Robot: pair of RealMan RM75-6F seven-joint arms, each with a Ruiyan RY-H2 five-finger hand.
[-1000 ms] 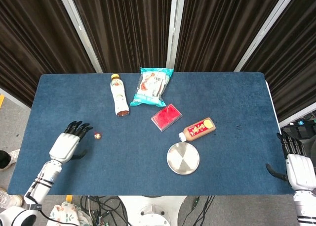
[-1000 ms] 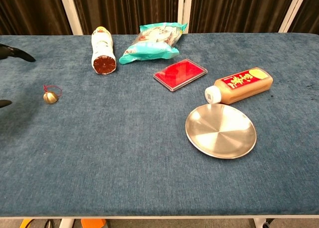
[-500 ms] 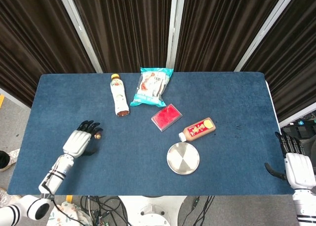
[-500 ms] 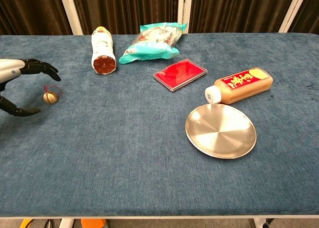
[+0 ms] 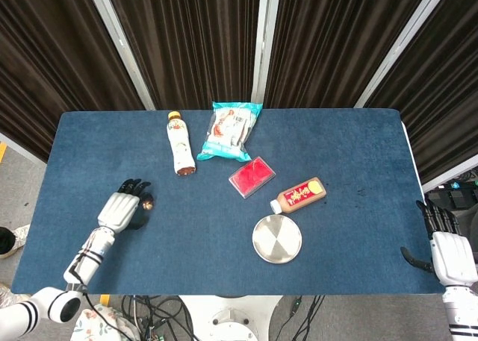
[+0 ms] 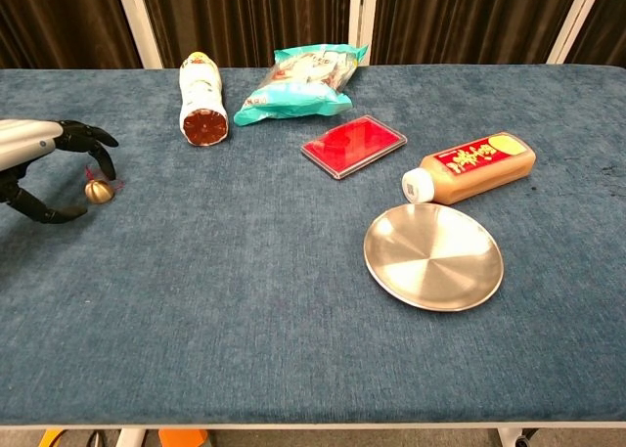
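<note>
Left hand (image 6: 44, 163) moved in over small bell (image 6: 96, 190) since a second ago; fingers now arched around it, thumb low at near side. Bell on table (image 6: 293, 300), just under fingertips (image 6: 98, 140), red loop beside it. Contact unclear; grasp not closed, hand spread, holding nothing. Risk: bell small, round, may roll or get nudged away if fingers close off-centre; loop may snag. Right hand (image 5: 448, 248) at far right table edge, fingers apart, empty. Bottle (image 6: 201, 100) well beyond left hand, plate (image 6: 433, 256) far off to its right.
</note>
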